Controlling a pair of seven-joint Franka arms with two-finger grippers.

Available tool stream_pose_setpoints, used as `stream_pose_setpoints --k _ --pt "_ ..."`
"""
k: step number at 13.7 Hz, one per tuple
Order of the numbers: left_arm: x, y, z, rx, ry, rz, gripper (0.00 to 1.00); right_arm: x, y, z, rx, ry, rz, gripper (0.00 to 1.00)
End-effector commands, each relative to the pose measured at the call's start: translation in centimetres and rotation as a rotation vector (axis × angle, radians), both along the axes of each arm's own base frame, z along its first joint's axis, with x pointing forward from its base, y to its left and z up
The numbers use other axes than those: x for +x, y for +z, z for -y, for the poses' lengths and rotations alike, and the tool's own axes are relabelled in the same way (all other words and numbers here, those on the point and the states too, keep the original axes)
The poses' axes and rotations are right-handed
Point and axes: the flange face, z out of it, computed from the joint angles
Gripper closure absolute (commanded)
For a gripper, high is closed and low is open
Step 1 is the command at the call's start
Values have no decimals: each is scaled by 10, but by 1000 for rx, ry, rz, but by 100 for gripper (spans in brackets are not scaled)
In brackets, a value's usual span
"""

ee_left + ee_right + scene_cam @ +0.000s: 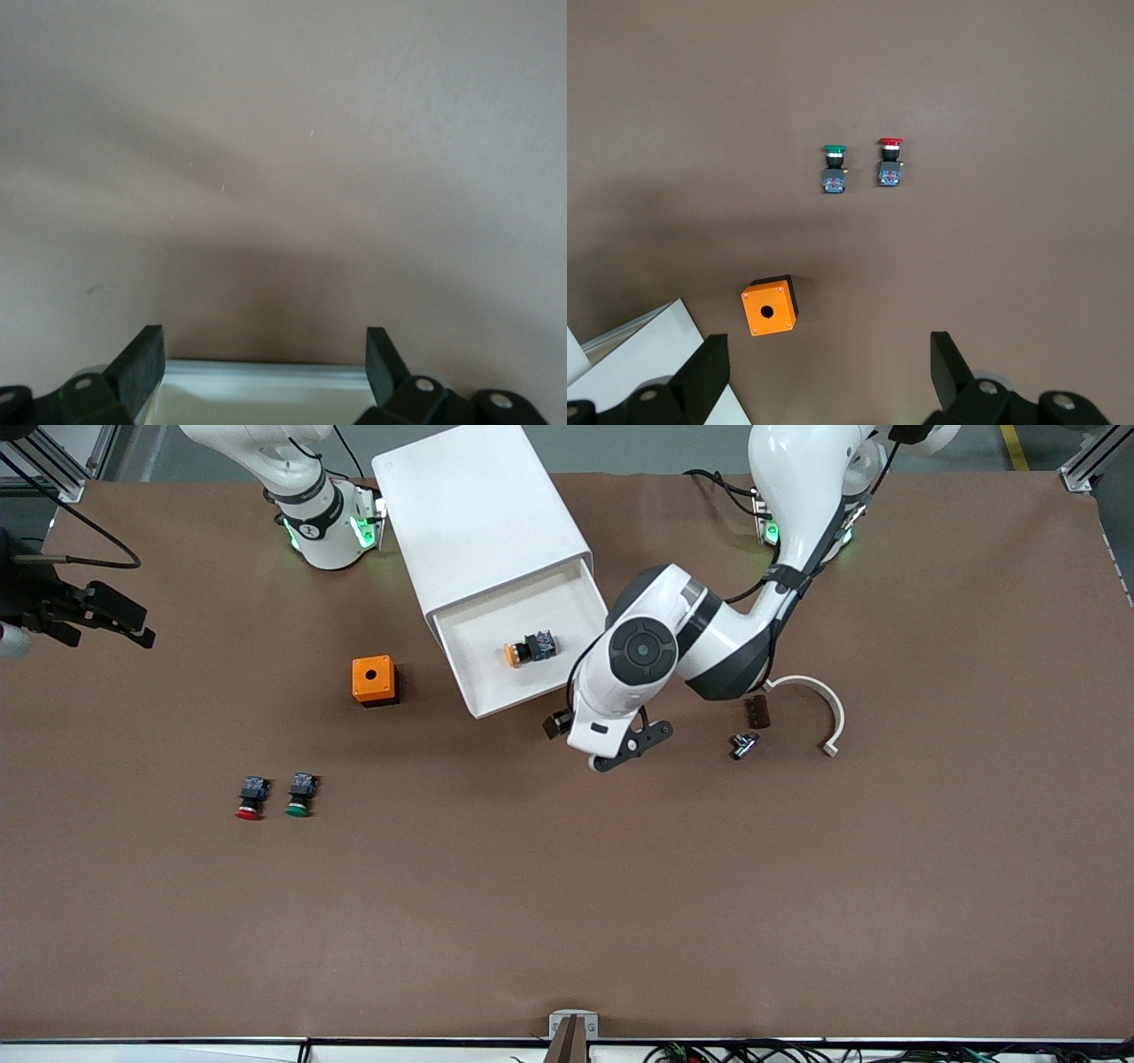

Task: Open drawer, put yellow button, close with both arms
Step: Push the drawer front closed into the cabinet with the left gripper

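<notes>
The left gripper [265, 376] has its jaws released and spread wide, with nothing between the fingers [142, 363]; it is held well up near the front edge of the drawer [483, 701], whose white rim shows directly between the two fingers in the left wrist view. The drawer is pulled out of the white cabinet [478, 509], and the yellow button [529, 648] lies on its side inside the tray, just past the left gripper toward the cabinet. The right gripper [830, 376] is likewise released, jaws wide apart and holding nothing; the right arm waits raised at its own end of the table. Below the right gripper stands the orange box [770, 307] with a hole in its top, beside a corner of the cabinet. Well apart from these jaws, the green button [834, 168] and the red button [889, 162] lie side by side on the brown table [567, 903]. Near the left arm lie a white curved piece [829, 708], a small dark brown block [757, 711] and a small metallic part [742, 745]
</notes>
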Motion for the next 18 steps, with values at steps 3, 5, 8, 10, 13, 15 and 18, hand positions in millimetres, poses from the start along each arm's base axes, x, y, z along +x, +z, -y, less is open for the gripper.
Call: stream_pose_setpoints --k 3,5,8,10,13,15,18 --pt "-37 7 12 29 1 6 0 4 27 14 -13 -12 46 0" --pt "-47 4 21 34 -8 1 0 6 27 12 -15 -4 54 0" --pt "-64 4 36 42 -7 -5 0 7 27 14 -17 0 54 0" --pt "-74 4 44 41 -19 -10 0 8 27 14 -17 1 57 0" --pt "-94 5 60 49 -14 -15 0 8 27 13 -19 4 57 0" --pt "-113 6 75 48 -25 -21 0 8 28 13 -19 4 58 0" --pt "-138 5 92 42 -53 -42 0 8 27 12 -19 7 57 0"
